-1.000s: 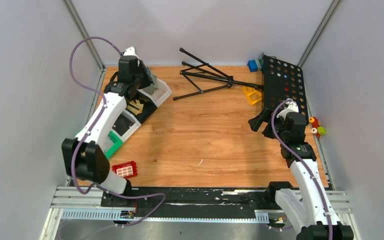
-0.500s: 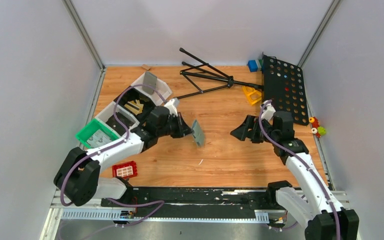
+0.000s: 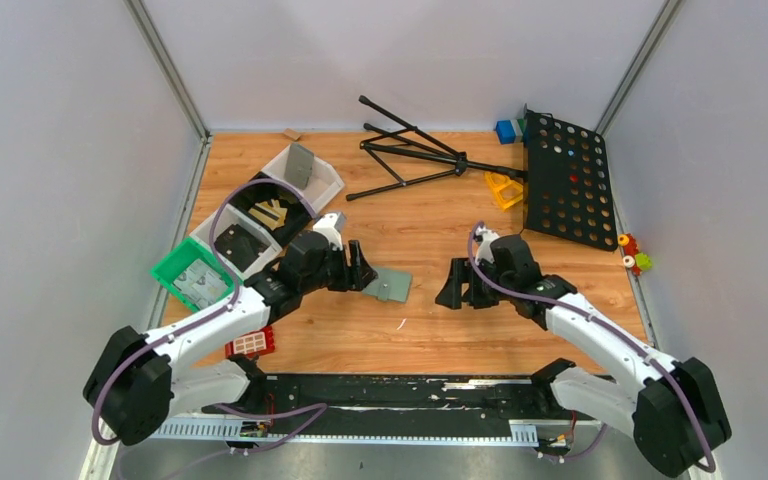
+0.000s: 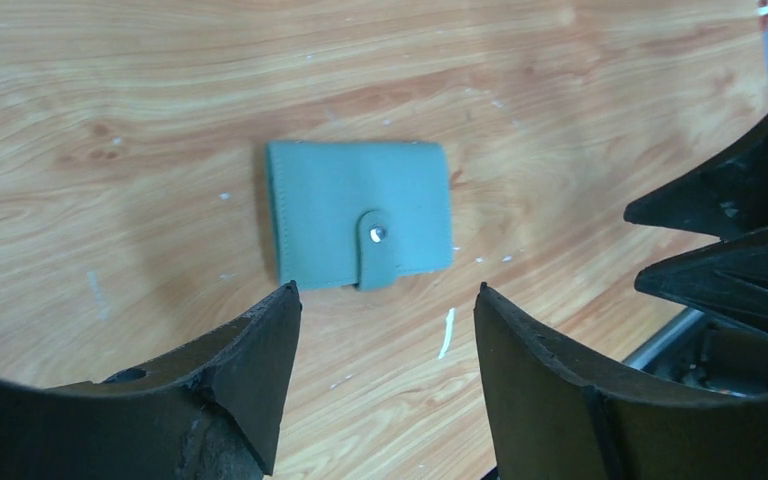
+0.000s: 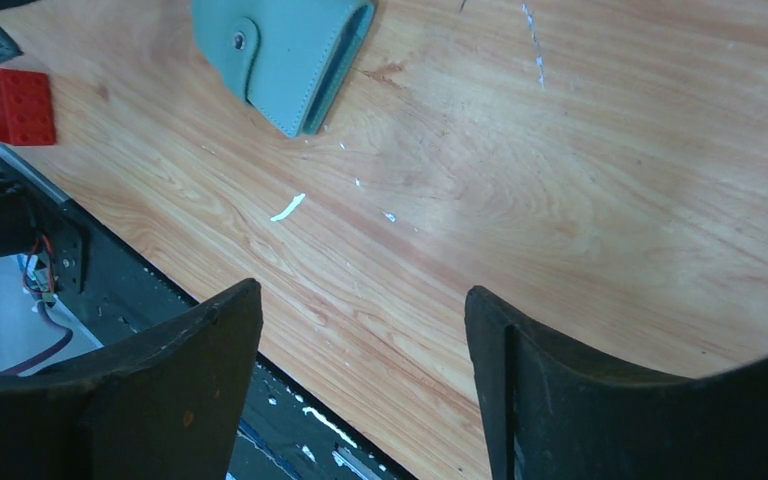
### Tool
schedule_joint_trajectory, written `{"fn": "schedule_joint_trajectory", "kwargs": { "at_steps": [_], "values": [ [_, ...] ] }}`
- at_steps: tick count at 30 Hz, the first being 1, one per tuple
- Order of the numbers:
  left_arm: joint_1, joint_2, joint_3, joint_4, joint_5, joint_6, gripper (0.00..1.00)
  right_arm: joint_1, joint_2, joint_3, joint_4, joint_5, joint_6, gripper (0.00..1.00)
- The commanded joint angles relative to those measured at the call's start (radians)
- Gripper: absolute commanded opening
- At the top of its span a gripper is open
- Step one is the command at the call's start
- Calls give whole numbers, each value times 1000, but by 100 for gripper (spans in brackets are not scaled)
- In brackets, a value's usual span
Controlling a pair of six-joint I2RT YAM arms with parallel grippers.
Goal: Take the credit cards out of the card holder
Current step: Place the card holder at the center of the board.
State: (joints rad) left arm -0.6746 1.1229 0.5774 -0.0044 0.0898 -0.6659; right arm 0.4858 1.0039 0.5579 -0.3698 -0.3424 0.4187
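Card holder closed, flat on table

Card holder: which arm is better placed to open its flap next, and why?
Probably left: the closed card holder lies centred ahead of the open left gripper; the right gripper has it only at its view's edge.

A red block lies near the green tray.

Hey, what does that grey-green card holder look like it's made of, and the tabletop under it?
The card holder looks like matte leather or faux leather: seamed edge, soft strap, shiny metal-looking snap. The tabletop looks like wood or wood-print laminate: streaky grain, slight sheen.
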Motion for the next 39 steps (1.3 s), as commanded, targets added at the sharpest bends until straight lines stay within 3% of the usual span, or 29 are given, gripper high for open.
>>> {"fn": "schedule_joint_trajectory", "kwargs": {
  "at_steps": [1,6,10,16,18,31,39],
  "values": [
    [-4,9,67,-128,-86,91,70,49,68,7,96,57,42,71],
    [20,146,134,-150,-59,121,51,105,177,28,178,80,69,61],
    [54,219,130,-92,-6,117,37,120,283,66,218,102,84,42],
    [73,274,129,-113,-50,146,0,123,406,142,248,120,92,6],
    [73,286,128,-130,-77,158,0,126,448,164,251,124,94,0],
    [65,443,116,-64,80,145,0,130,648,295,266,136,91,0],
    [0,401,76,-48,85,113,0,129,779,427,281,110,85,0]
  ]
}}
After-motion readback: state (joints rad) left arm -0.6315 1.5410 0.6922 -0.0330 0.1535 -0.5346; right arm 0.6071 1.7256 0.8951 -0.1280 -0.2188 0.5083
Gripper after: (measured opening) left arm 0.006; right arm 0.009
